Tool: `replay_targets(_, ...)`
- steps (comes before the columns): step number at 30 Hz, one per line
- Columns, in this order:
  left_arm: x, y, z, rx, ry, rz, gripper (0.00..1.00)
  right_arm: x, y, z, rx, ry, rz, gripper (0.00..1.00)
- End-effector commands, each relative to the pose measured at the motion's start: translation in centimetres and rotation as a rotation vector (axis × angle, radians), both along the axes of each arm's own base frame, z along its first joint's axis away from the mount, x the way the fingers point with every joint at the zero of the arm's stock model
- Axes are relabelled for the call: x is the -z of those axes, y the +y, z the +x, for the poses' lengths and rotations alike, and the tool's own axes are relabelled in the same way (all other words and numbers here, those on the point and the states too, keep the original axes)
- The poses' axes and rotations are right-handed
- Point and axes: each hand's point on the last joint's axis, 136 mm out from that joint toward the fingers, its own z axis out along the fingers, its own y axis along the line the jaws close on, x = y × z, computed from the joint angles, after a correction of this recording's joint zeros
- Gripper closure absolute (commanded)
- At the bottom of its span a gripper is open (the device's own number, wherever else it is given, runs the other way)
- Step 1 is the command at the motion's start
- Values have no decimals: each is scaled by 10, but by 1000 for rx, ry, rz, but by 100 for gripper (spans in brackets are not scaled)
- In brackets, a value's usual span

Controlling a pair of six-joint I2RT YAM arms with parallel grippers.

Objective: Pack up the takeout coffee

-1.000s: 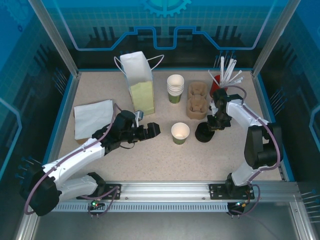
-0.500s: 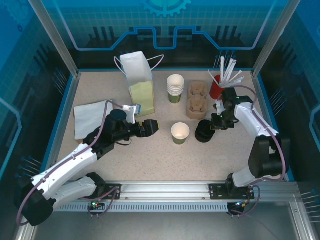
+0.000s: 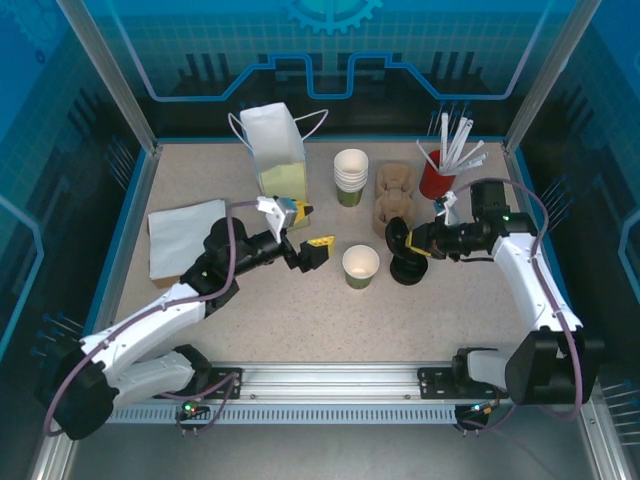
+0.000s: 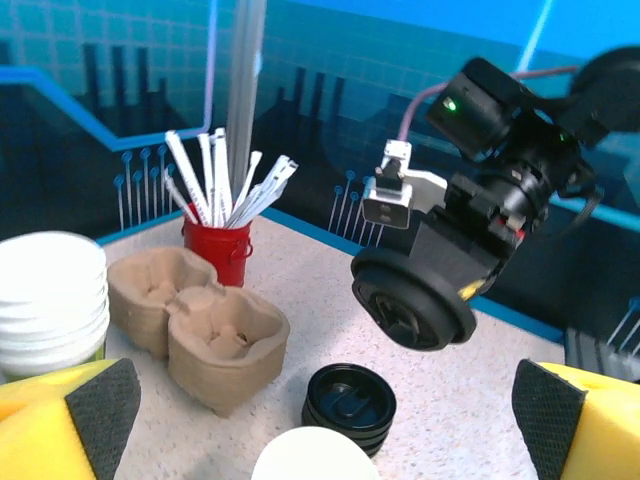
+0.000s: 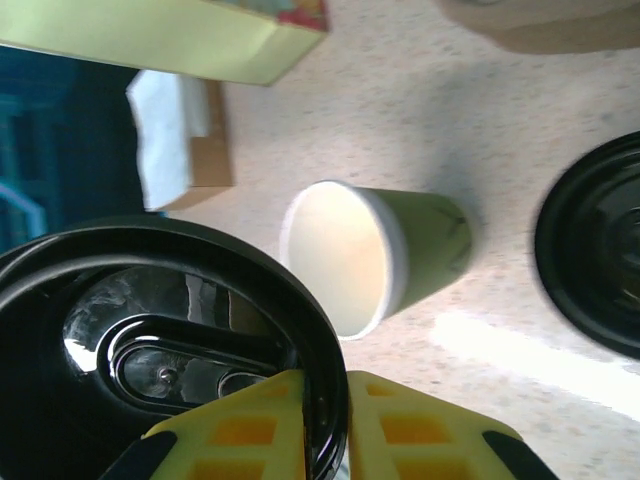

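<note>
"Right gripper [image 3: 412, 243] - what's it got?" Kim asks.

"Clamped on the rim of one black lid [image 3: 397, 235]. It's held in the air to the right of the open cup [image 3: 361, 265], tilted steeply. Left gripper [image 3: 305, 228] sits on the cup's other side, jaws wide apart, nothing in them."

"Step?"

"Lidding, I'd say. The cup has no top yet, so nothing is ready for the paper bag [image 3: 280, 170], which stands open back-left of the cup. Next move calls for turning the lid flat, centring it over the cup mouth and pressing down evenly. The cup wall may need steadying from the left, since a light paper cup could tip or skid."

"Cup look?"

"Small, olive-green outside, white inside, upright on the table, and it looks empty. Rolled white rim, slight taper to the base. The spare lid stack [image 3: 408, 270] sits just beside it on the right. Can't tell if they touch."

"And the lid?"

"Round, glossy black plastic, raised rim, oval sip tab in the face - the fingers [image 5: 250, 430] pinch one edge only, so it may swivel when pressed."
</note>
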Motion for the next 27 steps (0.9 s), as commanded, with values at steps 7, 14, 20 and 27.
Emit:
replay_targets(7,-44,-47,-17,311,-331,16,1,-61,25,-14,-15,-43,246,85)
replay_targets(14,-37,-73,-22,435,-357,51,1,-78,40,-21,-84,-51,300,85)
replay_targets(20,-34,-86,-20,465,-358,59,1,-86,48,-26,-118,-62,304,85)
replay_targets(27,-32,-99,-16,482,-347,62,4,-89,57,-31,-154,-65,305,85)
